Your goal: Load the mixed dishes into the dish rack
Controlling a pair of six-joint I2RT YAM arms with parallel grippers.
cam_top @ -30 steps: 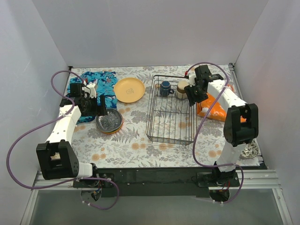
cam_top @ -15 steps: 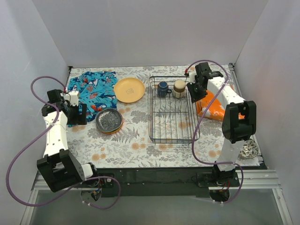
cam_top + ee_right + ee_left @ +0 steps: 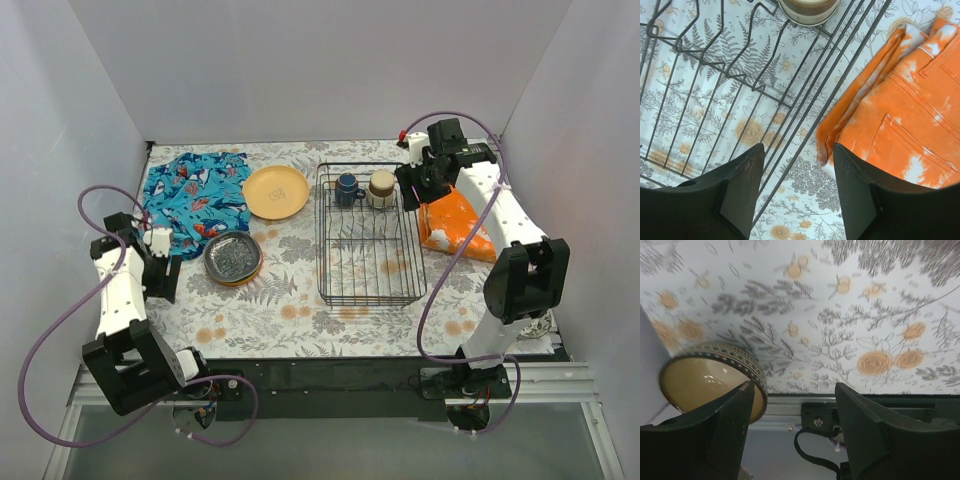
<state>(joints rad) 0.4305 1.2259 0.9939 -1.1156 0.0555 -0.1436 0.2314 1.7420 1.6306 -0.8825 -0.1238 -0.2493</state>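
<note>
Loading well short of finished: the dish rack [image 3: 321, 240] is sitting at the middle of the overhead frame, holding only a blue mug [image 3: 347, 188] and a beige cup [image 3: 382, 188] side by side at its top end. Its plate slots are standing bare. The yellow plate [image 3: 276, 191] is lying on the table [image 3: 290, 310] up and left of the rack, and a stack of plates [image 3: 234, 258] is waiting at centre left. A brown-rimmed bowl [image 3: 705, 380] is showing at the lower left of my left wrist view.

I am holding my right gripper [image 3: 797, 150] wide and empty over the rack's right rim. My left gripper [image 3: 794, 390] is hanging spread and empty at the frame's left.

My right arm is half hiding a patterned dish [image 3: 535, 322] at lower right. How many plates the stack holds I cannot tell.
</note>
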